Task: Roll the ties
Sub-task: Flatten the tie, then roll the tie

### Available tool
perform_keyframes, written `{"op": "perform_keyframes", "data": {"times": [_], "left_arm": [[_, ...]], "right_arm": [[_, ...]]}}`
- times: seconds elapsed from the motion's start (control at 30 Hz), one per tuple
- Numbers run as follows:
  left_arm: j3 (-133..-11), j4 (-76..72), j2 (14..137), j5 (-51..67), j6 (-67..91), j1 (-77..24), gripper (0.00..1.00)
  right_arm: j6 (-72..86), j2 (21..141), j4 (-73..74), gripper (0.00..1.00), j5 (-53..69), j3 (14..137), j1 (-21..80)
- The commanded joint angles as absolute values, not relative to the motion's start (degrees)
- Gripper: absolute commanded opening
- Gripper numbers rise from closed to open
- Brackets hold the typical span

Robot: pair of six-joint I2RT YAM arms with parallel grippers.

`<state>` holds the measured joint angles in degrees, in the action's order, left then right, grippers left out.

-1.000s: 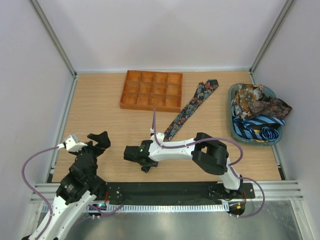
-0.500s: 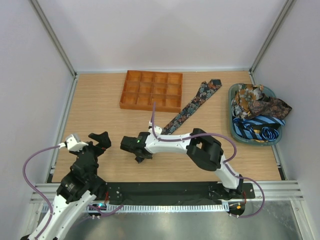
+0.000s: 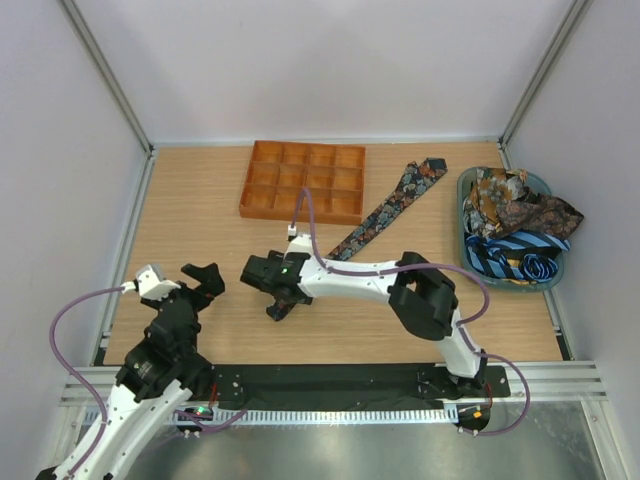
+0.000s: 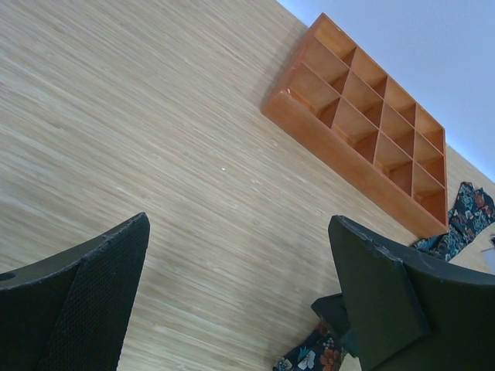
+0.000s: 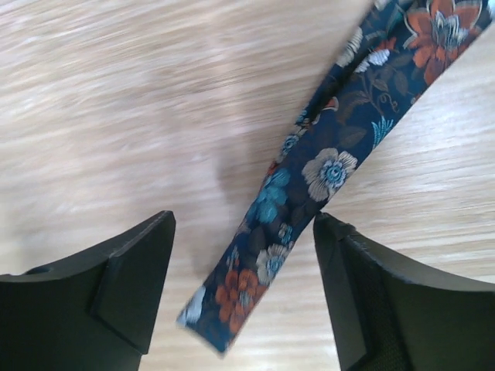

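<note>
The tie lies stretched diagonally across the table, its wide end near the basket of other ties. Its narrow tip sits between the wide-open fingers of your right gripper. Lower squarely, pinch only the tip, then roll evenly. Your left gripper hangs open, well apart, holding nothing.

Beside the orange tray, the tie by my black right gripper is showing navy with orange, teal and cream flowers; well right of the tray, other ties are showing brown paisley and blue stripes.
</note>
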<state>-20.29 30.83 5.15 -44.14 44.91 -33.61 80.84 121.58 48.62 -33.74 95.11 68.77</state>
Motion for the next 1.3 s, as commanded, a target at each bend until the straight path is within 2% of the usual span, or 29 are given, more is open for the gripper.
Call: {"op": "perform_keyframes", "data": {"times": [0.0, 0.2, 0.37, 0.47, 0.57, 0.73, 0.87, 1.27], "left_arm": [[-20.21, 28.13, 5.89, -46.23, 44.83, -33.22, 0.98], [-20.39, 27.33, 7.73, -46.23, 44.56, -33.31, 0.99], [-20.39, 26.81, 8.35, -45.88, 44.21, -33.31, 0.99], [-20.04, 26.46, 7.65, -45.62, 44.03, -33.31, 0.99], [-19.78, 26.1, 7.56, -45.26, 43.59, -33.22, 0.99], [-20.13, 25.66, 9.05, -44.74, 43.24, -33.22, 0.99], [-20.21, 25.58, 9.14, -44.47, 43.15, -33.22, 0.99], [-20.04, 25.66, 8.17, -44.03, 43.07, -33.22, 0.99]], "right_arm": [[68.85, 112.0, 43.86, 0.8, -36.47, 93.61, 70.05], [59.07, 103.02, 37.02, 0.82, -29.46, 81.32, 70.49], [39.01, 92.57, 14.63, 0.78, -17.08, 64.12, 71.1], [30.02, 91.06, 7.39, 0.76, -10.83, 60.65, 71.19], [25.15, 93.07, 7.21, 0.78, -7.48, 62.48, 71.72], [17.93, 99.39, 8.08, 0.81, -9.48, 67.31, 73.82], [16.44, 103.97, 9.58, 0.8, -10.63, 71.71, 73.92], [12.31, 105.29, 5.8, 0.79, -17.4, 70.23, 73.92]]}}
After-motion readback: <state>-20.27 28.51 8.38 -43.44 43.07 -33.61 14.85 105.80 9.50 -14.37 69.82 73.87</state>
